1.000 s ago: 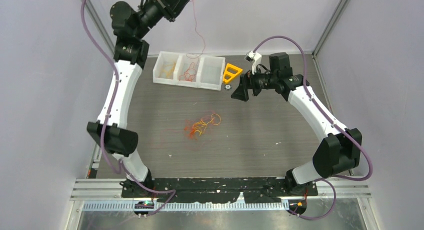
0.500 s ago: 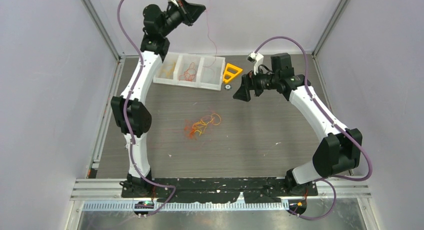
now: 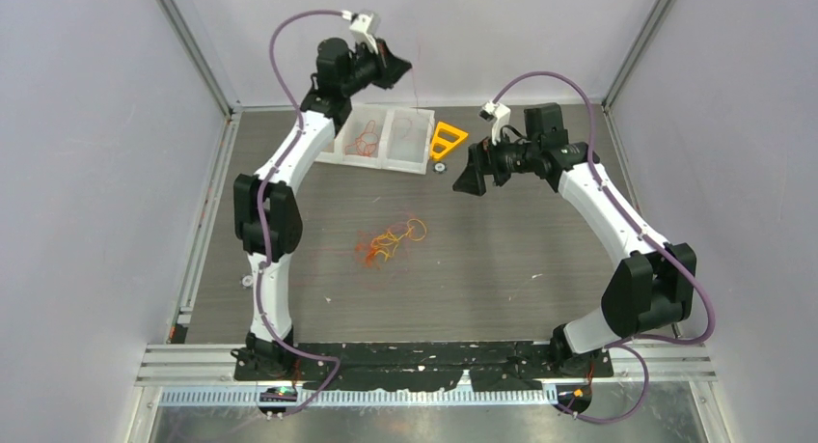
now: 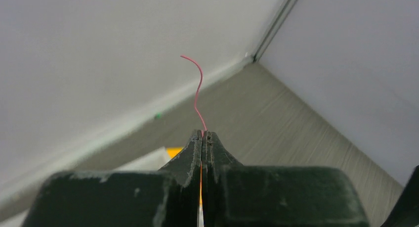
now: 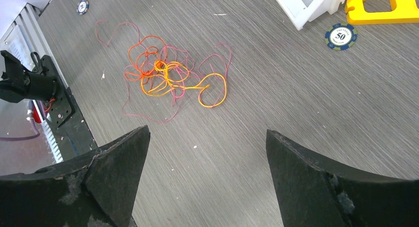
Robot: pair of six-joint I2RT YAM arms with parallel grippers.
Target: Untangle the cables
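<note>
The cables (image 3: 391,240) lie in a small orange, yellow and red clump mid-table, also in the right wrist view (image 5: 168,76). My left gripper (image 3: 391,67) is raised at the back above the white tray (image 3: 386,161), shut on one thin red strand (image 4: 197,88) that pokes past its tips (image 4: 202,133). The strand (image 3: 417,91) hangs down toward the tray's right compartment. My right gripper (image 3: 468,180) hovers right of the tray, wide open (image 5: 207,133), empty, pointing toward the clump and well apart from it.
The tray's middle compartment holds orange and red strands (image 3: 365,142). A yellow plastic triangle (image 3: 453,130) and a poker chip (image 3: 440,168) sit just right of the tray. A second chip (image 5: 83,6) lies near the left arm's base. Walls close in the back and both sides.
My left arm has swung rightward along the back, from left of the tray to above its right end, carrying the red strand. The right arm and the clump have not moved.
</note>
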